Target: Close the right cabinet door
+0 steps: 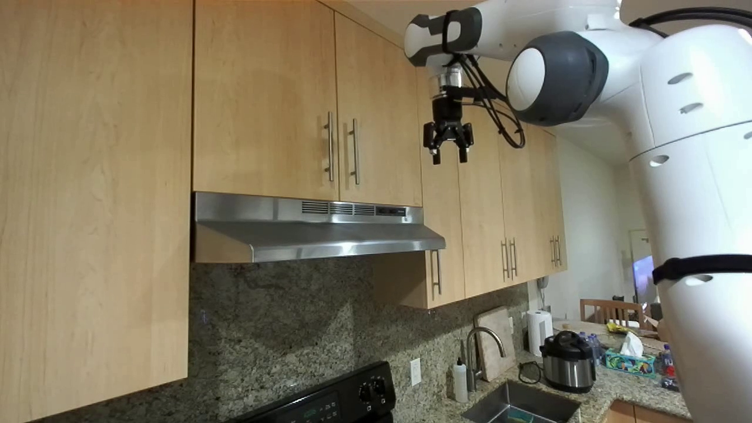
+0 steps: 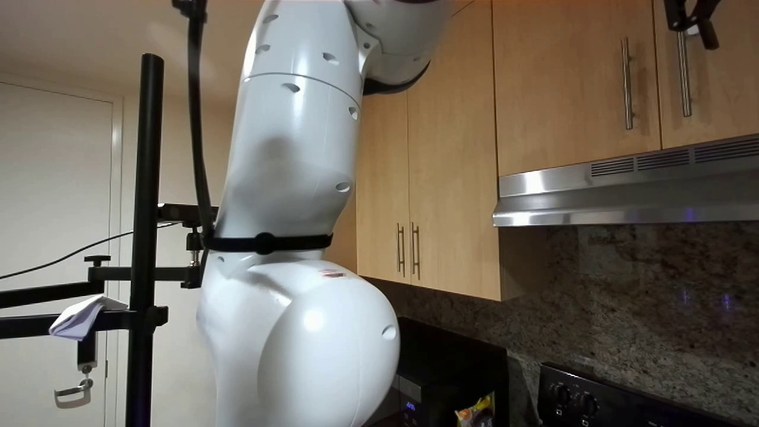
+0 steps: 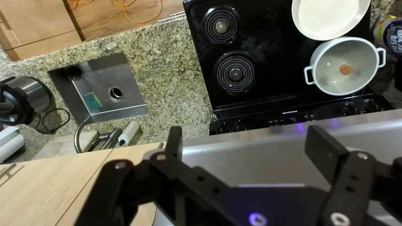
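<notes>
The right cabinet door (image 1: 379, 106) is a short light-maple door above the steel range hood, with a slim silver bar handle (image 1: 355, 151) along its left edge. It looks shut and level with its twin door (image 1: 264, 100). In an exterior view the right door (image 2: 711, 89) is partly cut off by the frame edge. My gripper (image 1: 450, 156) points down, open and empty, and appears in front of the cabinets near the door's right side. It shows partly at the top of an exterior view (image 2: 692, 26). In the wrist view its fingers (image 3: 246, 135) are wide apart over the hood; I cannot make out the door there.
The range hood (image 1: 329, 235) juts out below the door. Longer maple cabinets (image 1: 482, 205) stand to its right. Below are the black stove (image 3: 267, 62) with a white pot (image 3: 345, 66) and pan (image 3: 329, 15), the sink (image 3: 103, 88) and the faucet (image 3: 78, 138).
</notes>
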Tool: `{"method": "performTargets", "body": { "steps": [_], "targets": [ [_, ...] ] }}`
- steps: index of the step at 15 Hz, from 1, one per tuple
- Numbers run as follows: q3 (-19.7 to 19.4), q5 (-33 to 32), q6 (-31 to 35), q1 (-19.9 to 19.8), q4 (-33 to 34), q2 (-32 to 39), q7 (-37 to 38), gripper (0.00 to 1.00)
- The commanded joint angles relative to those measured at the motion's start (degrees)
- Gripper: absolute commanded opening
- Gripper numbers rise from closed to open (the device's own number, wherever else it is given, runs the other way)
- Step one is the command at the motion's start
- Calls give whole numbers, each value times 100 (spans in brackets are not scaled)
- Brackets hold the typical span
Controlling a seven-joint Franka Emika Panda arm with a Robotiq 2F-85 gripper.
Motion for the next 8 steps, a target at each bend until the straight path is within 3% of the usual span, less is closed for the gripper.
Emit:
{"method": "performTargets", "body": {
  "steps": [1, 8],
  "targets": [
    [-33, 96, -23, -38, -120, -64, 50, 100],
    [-70, -218, 33, 61, -704, -387, -255, 100]
  ]
}}
